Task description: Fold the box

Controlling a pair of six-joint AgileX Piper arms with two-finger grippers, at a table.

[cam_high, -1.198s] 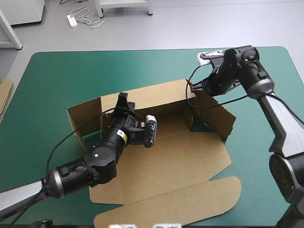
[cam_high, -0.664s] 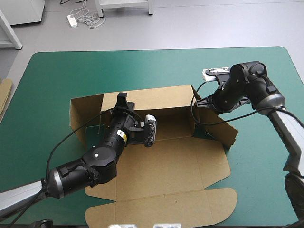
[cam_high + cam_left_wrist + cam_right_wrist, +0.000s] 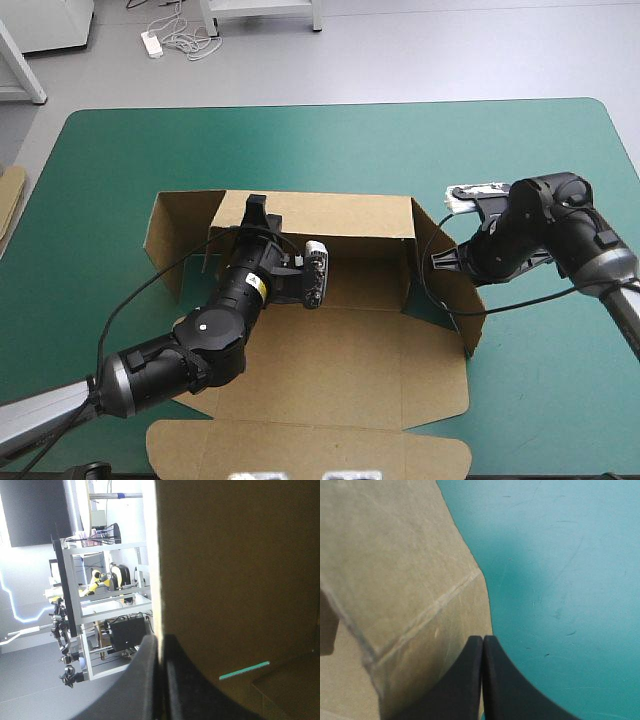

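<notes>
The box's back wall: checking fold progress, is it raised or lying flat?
Raised: the back wall stands upright, the left gripper shut on its top edge.

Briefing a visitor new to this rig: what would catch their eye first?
The brown box on the teal-green table, its back and side walls standing and its lid flat toward the near edge. Next, both grippers: the left gripper pinching the back wall's top edge, the right gripper shut and empty beside the right side wall.
</notes>
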